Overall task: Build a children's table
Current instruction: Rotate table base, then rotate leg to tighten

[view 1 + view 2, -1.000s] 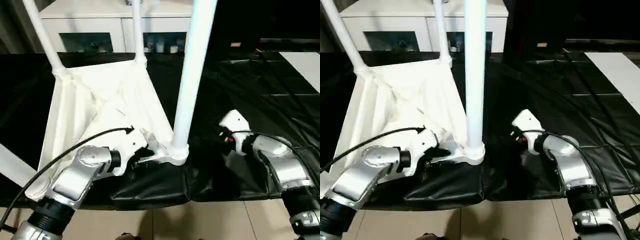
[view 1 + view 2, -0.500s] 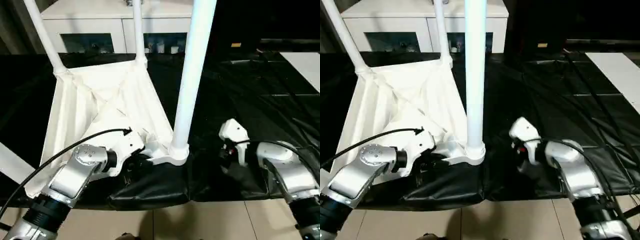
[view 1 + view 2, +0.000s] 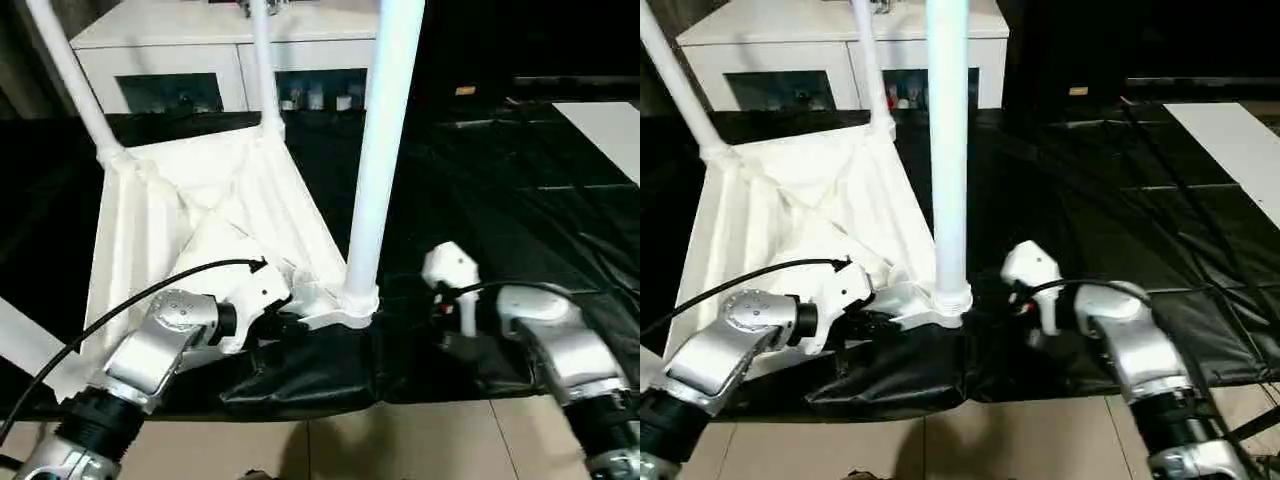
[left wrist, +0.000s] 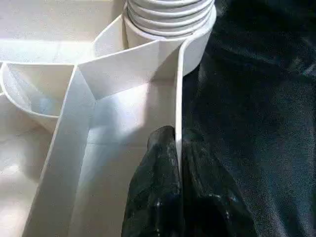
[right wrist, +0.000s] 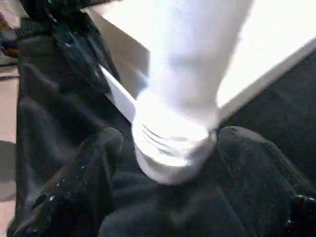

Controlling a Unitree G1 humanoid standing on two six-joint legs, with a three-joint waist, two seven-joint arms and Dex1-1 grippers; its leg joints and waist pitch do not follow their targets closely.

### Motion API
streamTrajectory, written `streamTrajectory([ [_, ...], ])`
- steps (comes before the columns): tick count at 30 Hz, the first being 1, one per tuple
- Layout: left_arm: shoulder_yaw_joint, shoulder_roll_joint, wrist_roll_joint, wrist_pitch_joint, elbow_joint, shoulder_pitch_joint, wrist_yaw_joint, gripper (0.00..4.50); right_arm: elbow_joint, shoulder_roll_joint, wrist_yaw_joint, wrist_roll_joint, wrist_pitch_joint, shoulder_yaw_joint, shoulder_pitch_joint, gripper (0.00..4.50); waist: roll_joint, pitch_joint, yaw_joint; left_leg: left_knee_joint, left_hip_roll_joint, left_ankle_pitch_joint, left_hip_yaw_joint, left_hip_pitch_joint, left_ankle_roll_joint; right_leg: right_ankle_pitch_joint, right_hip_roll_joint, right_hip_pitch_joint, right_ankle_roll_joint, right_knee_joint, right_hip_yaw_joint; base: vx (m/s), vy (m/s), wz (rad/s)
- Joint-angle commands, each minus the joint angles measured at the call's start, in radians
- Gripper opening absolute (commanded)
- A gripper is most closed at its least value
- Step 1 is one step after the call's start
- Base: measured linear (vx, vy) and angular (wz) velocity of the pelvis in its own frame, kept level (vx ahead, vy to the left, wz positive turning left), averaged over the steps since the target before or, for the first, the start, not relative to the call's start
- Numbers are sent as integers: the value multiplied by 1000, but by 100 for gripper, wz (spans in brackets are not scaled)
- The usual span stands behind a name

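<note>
The children's table lies upside down on the black cover, its ribbed white top facing up. Three white legs stand in corner sockets: far left, far right and near right. Another leg juts out at the near left. My left gripper is shut on the top's thin rim wall, just beside the near-right socket. My right gripper is open, one black finger on each side of that leg's threaded base.
A white cabinet with glass doors stands behind the black-covered table. A white sheet lies at the far right. The cover bunches over the front edge, above the tiled floor.
My left gripper's fingers have closed onto the rim wall. My right arm has moved left, bringing its open fingers around the near-right leg's base. The camera has tilted slightly.
</note>
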Motion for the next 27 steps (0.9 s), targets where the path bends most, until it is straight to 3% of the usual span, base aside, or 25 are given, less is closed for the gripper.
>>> streamTrajectory([
  [1,9,-18,-19,-14,22,-9,5,2,31,19,-34,-18,-11,7,-42,355,-17,-62,4,-87,66,-290,-52,31,17,-278,-68,30,-204,-89,49,0,0,0],
  [6,12,-22,-16,-25,34,-19,-1,2,79,55,-60,-34,-15,16,-74,355,-12,-64,9,-87,66,-289,-50,35,5,-261,-67,28,-199,-87,51,0,0,0],
  [9,13,-23,-13,-32,43,-22,-3,2,107,72,-72,-38,-17,24,-90,355,-14,-65,10,-86,65,-275,-50,32,9,-237,-67,30,-207,-84,50,0,0,0],
  [18,17,-23,-8,-36,51,-24,0,2,120,67,-47,-43,-24,46,-93,355,-15,-63,11,-88,66,-298,-51,33,2,-285,-69,29,-190,-88,51,0,0,0],
  [19,18,-24,-6,-38,54,-25,-1,0,127,66,-45,-44,-27,47,-94,326,-14,-63,10,-88,66,-296,-51,33,3,-284,-69,29,-190,-88,52,0,0,0],
  [21,19,-25,-6,-39,56,-26,-2,0,132,67,-43,-46,-31,47,-95,326,-14,-63,10,-88,66,-297,-51,33,3,-284,-68,28,-192,-89,51,0,0,0],
  [27,20,-24,-4,-43,63,-29,-5,0,142,56,-32,-56,-35,55,-93,270,-14,-64,11,-87,66,-287,-51,32,6,-269,-68,29,-195,-87,51,0,0,0],
])
